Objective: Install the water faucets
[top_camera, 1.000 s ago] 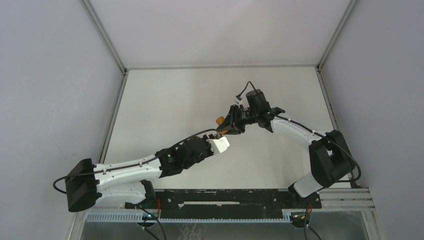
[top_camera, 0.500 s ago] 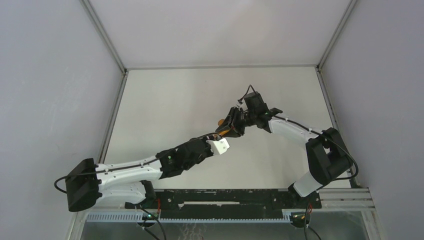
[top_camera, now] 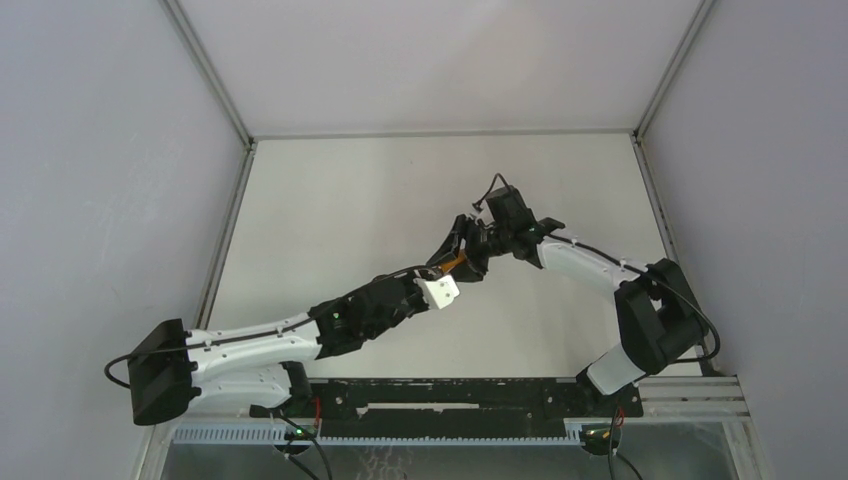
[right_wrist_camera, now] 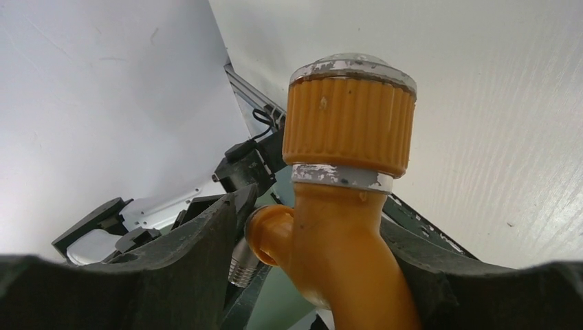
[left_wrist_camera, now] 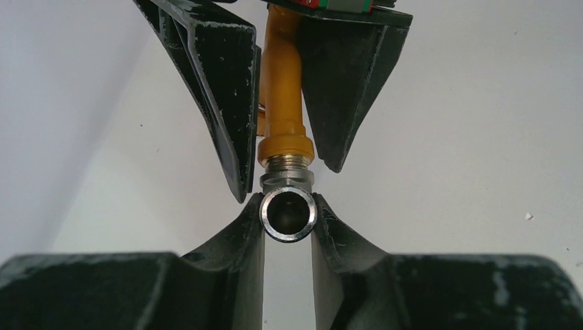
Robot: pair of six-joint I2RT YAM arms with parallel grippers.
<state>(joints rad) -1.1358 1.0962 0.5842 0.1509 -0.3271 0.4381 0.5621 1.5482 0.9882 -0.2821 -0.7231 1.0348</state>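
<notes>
Gripping the grey metal fitting [left_wrist_camera: 288, 214] between its two narrowly set fingers [left_wrist_camera: 242, 237], the left end effector [left_wrist_camera: 288, 230] is presenting the fitting's round open mouth straight toward its own wrist camera. The right end effector [right_wrist_camera: 323, 254] is straddling the orange tap body [left_wrist_camera: 282, 103] from above in that view, its dark fingers [left_wrist_camera: 221, 82] standing open on both sides of the orange stem. The tap's silvery threaded end [left_wrist_camera: 287, 165] is touching the upper side of the fitting; I cannot tell whether any thread is engaging. In the right wrist view the ribbed orange knob [right_wrist_camera: 350, 117] with its worn silvery cap is filling the middle, and a side spout is branching off toward the left finger.

From above, the two arms are meeting over the middle of the pale tabletop [top_camera: 330, 200], with the tap [top_camera: 452, 262] showing as a small orange speck between them. The meeting point is sitting well apart from the left wall [top_camera: 100, 200], the right wall [top_camera: 760, 200] and the back wall [top_camera: 440, 60]. Bare tabletop is showing on every side of the pair, widest toward the far-left corner and narrower toward the near edge, where the arm bases are standing.
</notes>
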